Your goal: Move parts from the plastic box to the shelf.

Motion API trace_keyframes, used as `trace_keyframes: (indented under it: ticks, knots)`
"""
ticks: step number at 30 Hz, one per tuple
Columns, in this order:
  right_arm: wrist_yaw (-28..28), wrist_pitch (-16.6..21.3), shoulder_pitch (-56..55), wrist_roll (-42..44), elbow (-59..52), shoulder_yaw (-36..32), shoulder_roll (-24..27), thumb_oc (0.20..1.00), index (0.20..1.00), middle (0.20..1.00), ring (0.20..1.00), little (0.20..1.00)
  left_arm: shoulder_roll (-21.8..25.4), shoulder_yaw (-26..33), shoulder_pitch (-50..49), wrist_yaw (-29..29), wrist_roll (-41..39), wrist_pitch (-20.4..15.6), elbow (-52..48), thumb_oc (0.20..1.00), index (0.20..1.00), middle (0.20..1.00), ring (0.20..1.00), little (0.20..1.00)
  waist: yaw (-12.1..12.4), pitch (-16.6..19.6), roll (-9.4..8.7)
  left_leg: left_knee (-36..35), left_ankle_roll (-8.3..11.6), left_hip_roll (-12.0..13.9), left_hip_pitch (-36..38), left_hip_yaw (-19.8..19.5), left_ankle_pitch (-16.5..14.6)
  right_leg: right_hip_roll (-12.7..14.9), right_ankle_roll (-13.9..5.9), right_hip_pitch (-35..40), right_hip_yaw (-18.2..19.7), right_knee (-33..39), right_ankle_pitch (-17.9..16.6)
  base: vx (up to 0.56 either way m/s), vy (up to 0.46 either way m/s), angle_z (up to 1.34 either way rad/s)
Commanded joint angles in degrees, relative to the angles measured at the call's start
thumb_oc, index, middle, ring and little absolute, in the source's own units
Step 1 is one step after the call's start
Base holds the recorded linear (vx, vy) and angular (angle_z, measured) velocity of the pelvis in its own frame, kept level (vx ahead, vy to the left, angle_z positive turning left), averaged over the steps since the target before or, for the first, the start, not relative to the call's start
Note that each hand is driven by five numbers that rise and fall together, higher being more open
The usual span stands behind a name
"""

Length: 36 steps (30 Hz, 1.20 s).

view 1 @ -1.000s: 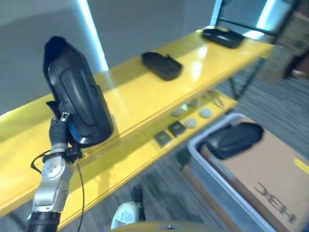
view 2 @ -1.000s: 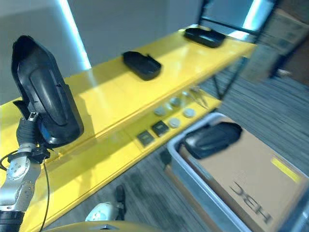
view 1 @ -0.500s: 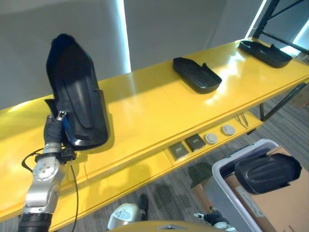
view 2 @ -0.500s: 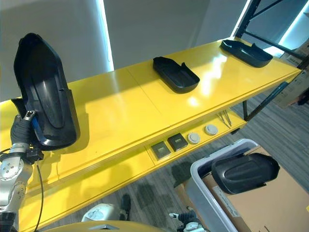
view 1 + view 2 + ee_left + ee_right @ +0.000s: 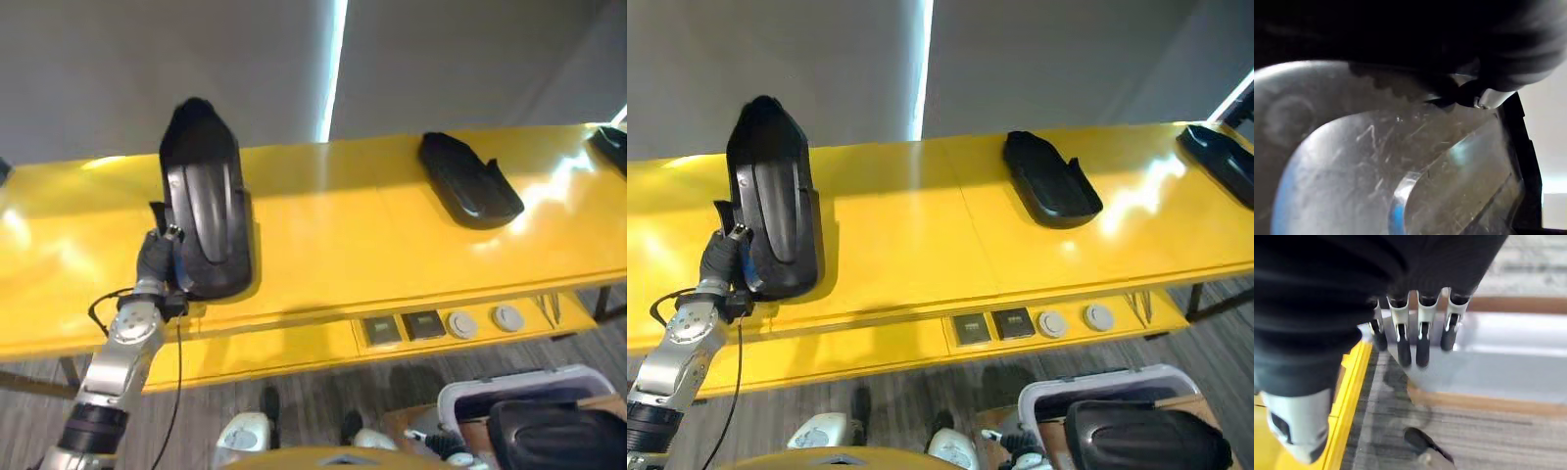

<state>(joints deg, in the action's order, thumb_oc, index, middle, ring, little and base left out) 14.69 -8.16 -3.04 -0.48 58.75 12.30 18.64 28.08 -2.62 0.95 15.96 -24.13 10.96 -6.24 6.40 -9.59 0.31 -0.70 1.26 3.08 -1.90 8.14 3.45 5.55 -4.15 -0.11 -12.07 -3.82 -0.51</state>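
My left hand is shut on the lower edge of a long black moulded part. The part is tilted up, in the air above the yellow shelf. In the left wrist view its scratched inner face lies right against the hand. Two more black parts lie flat on the shelf, one right of the middle and one at the far right. Low on the right stands the grey plastic box with another black part in it. My right hand hangs open beside the box's rim.
A lower yellow ledge carries two dark square plates and two round grey discs. A grey wall with a bright vertical strip backs the shelf. Striped grey carpet lies between the shelf and the box.
The camera has swung left, so the shelf now runs level across the picture and the box has slid to the lower right corner. My left hand still holds the tilted part above the shelf.
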Motion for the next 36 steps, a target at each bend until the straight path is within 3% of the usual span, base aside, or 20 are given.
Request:
trace_keyframes:
  ticks: [1,5,8,16,23,36]
  knots:
    - [0.1,-3.4,-1.6,0.8,-1.3,1.9,2.1,1.000,1.000,1.000,1.000,1.000,-0.5,-1.6,7.2,0.3,4.5,3.4,1.7,0.200,0.200,0.200,0.200,0.200,-2.8,3.4,-1.03,2.8,4.67,6.1,0.9,2.8,-0.5,2.6,-4.46,2.2,-1.9,6.2,-3.9,0.01,-0.203,0.18]
    - [0.4,-4.2,-1.3,2.4,-2.3,2.4,3.6,1.000,1.000,1.000,1.000,1.000,-1.1,-6.3,12.0,1.5,6.5,6.4,11.0,0.200,0.200,0.200,0.200,0.200,-5.6,3.8,-0.35,5.6,4.72,7.2,1.0,8.7,-2.4,2.6,-4.21,2.3,-4.0,5.6,-2.3,0.00,-0.060,0.44]
    - [0.1,-4.7,-1.1,3.4,-2.5,2.9,4.2,1.000,1.000,1.000,1.000,1.000,-0.8,-8.4,15.3,2.2,6.7,8.0,16.7,0.200,0.200,0.200,0.200,0.200,-6.9,3.8,0.15,5.4,4.13,7.5,1.5,10.9,-1.5,2.5,-3.56,2.1,-4.0,5.1,-2.5,0.04,0.018,0.20]
    - [-1.7,-2.5,-1.7,-1.6,0.0,6.1,1.9,1.000,1.000,1.000,1.000,1.000,-0.8,-12.8,25.8,5.0,7.1,9.6,36.5,0.200,0.200,0.200,0.200,0.200,-11.0,5.3,1.68,1.2,3.13,5.7,6.3,12.8,-1.8,2.7,-4.68,2.5,-1.0,4.3,-2.0,0.08,0.061,-0.12]
    - [-1.1,-2.1,-1.1,-2.1,1.7,8.6,0.7,1.000,1.000,1.000,1.000,1.000,-4.0,-12.5,29.9,6.1,7.3,10.0,46.8,0.200,0.200,0.200,0.200,0.200,-12.4,5.5,1.72,0.3,2.58,5.2,7.3,13.6,-2.2,2.9,-5.13,2.6,-0.2,4.2,-1.8,0.03,0.026,-0.09]
    - [-0.8,-0.6,-0.2,-2.7,4.5,9.0,-0.3,1.000,1.000,1.000,1.000,1.000,-8.7,-14.0,31.1,9.1,6.2,10.1,52.2,0.200,0.200,0.200,0.200,0.200,-12.9,5.7,1.06,-0.3,2.10,4.8,8.0,14.1,-2.8,2.8,-5.29,2.9,0.4,4.8,-1.6,0.00,0.000,0.00]
